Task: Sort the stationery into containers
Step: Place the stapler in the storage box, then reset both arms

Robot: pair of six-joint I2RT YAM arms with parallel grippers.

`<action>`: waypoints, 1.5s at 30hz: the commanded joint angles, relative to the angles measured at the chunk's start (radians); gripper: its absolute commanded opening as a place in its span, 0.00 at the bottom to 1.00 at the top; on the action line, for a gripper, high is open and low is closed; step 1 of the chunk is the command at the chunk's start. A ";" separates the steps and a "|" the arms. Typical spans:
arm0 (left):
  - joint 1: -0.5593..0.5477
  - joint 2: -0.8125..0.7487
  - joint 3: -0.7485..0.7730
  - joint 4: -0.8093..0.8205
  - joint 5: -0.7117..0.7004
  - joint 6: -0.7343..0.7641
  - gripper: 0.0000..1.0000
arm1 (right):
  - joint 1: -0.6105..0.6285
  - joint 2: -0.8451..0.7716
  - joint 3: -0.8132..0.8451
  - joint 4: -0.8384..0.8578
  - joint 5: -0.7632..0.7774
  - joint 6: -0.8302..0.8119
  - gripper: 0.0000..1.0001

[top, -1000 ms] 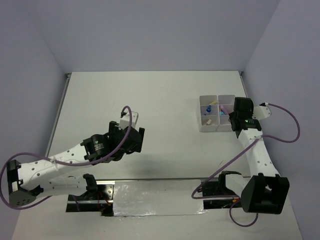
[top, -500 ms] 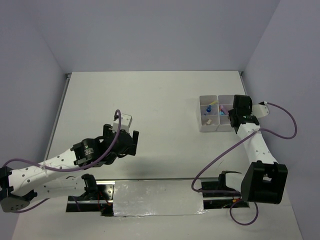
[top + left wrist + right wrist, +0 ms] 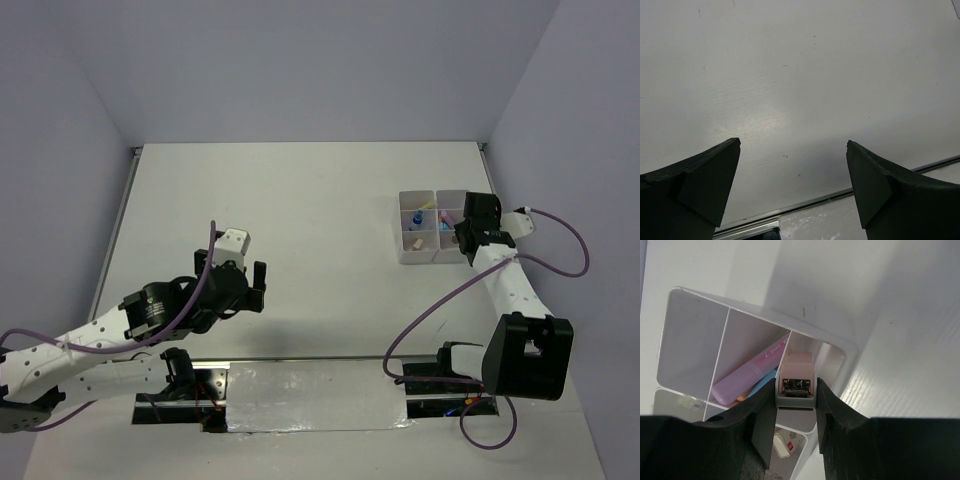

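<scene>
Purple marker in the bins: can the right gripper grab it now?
Probably not. The right gripper is shut on a pink stapler over the bins. The purple marker lies uncovered one compartment over, so reach looks fine once it lets go.

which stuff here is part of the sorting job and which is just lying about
Job: containers; pink item held by right gripper; purple marker, already binned.
Just there: arm cables; foil strip at near edge.

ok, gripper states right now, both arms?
Left gripper: open, empty.
Right gripper: shut on a small pink stapler, over the bins.
</scene>
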 commanded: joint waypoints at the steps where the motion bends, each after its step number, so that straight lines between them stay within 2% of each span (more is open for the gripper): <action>1: -0.004 -0.009 -0.005 0.007 0.003 0.001 0.99 | -0.005 0.000 0.003 0.066 -0.002 0.012 0.07; 4: -0.006 -0.004 -0.003 0.005 0.005 0.001 0.99 | -0.005 -0.006 0.003 0.060 -0.002 0.012 0.09; 6: -0.006 -0.004 -0.005 0.005 0.005 0.001 0.99 | -0.005 -0.006 -0.001 0.072 -0.002 0.003 0.15; 7: -0.006 -0.004 -0.005 0.005 0.006 0.001 0.99 | -0.004 -0.004 -0.001 0.069 -0.004 0.001 0.22; 12: -0.004 -0.012 -0.003 0.004 0.006 -0.001 0.99 | -0.005 0.015 0.009 0.049 -0.014 -0.004 0.23; 13: -0.006 -0.013 -0.004 0.004 0.008 0.001 0.99 | -0.005 0.017 0.012 0.043 -0.017 -0.001 0.27; 17: -0.004 -0.018 -0.006 0.005 0.009 0.003 0.99 | -0.005 0.019 0.016 0.035 -0.030 -0.011 0.30; 19: -0.004 -0.020 -0.006 0.005 0.006 0.001 0.99 | -0.005 0.014 0.013 0.035 -0.031 -0.013 0.42; 20: -0.006 -0.020 -0.006 0.005 0.006 0.003 0.99 | -0.005 0.011 0.013 0.037 -0.031 -0.016 0.42; 26: -0.004 -0.014 -0.006 0.005 0.005 0.001 0.99 | -0.005 -0.018 0.028 0.017 -0.028 -0.036 0.67; 30: -0.004 -0.015 -0.006 -0.001 -0.006 -0.008 0.99 | -0.005 -0.038 0.048 0.003 -0.040 -0.046 0.71; 33: -0.003 -0.015 0.014 -0.024 -0.052 -0.036 0.99 | -0.004 -0.093 0.057 0.023 -0.100 -0.132 0.74; 34: -0.003 -0.007 0.028 -0.039 -0.072 -0.046 0.99 | -0.002 -0.145 0.057 0.058 -0.155 -0.222 0.76; 36: 0.000 0.006 0.064 -0.082 -0.150 -0.098 0.99 | 0.004 -0.205 0.049 0.103 -0.219 -0.330 0.86; 37: 0.005 0.020 0.101 -0.124 -0.182 -0.117 0.99 | 0.006 -0.266 0.051 0.138 -0.312 -0.446 0.99; 39: 0.058 0.029 0.150 -0.136 -0.238 -0.122 0.99 | 0.013 -0.325 0.066 0.132 -0.396 -0.543 1.00; 41: 0.136 0.036 0.179 -0.064 -0.198 -0.064 0.99 | 0.027 -0.409 0.110 0.059 -0.450 -0.643 1.00; 43: 0.300 0.040 0.209 0.016 -0.074 0.042 0.99 | 0.099 -0.504 0.138 -0.024 -0.433 -0.708 1.00; 45: 0.461 0.057 0.254 0.082 0.053 0.110 0.99 | 0.256 -0.573 0.160 -0.049 -0.313 -0.734 1.00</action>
